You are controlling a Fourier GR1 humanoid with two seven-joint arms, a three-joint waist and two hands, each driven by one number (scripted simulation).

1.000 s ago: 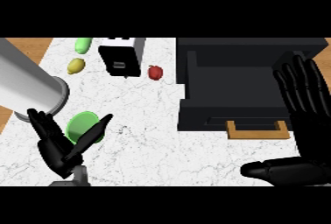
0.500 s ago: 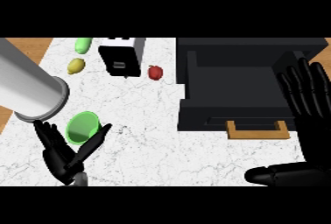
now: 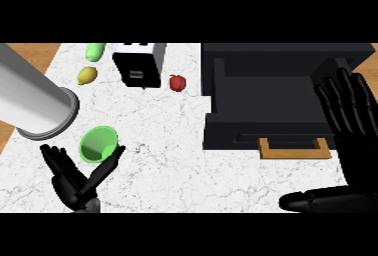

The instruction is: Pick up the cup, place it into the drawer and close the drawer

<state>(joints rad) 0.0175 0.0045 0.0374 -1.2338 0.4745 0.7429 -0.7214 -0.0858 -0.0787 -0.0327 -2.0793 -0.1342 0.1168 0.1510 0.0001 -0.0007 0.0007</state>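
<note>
Green cup (image 3: 98, 144) just above spread-fingered left hand (image 3: 77, 178), apparently touching it, right hand (image 3: 353, 107) open, partly hiding black drawer (image 3: 272, 102)

No text, label, brand, number or sign can be read anywhere.

Left hand (image 3: 76, 179) low at lower left, palm up, fingers straight and spread in a V with thumb angled right, grey left wrist at the bottom edge; right hand (image 3: 351, 112) at right edge, open, fingers straight and pointing up, thumb low.
</note>
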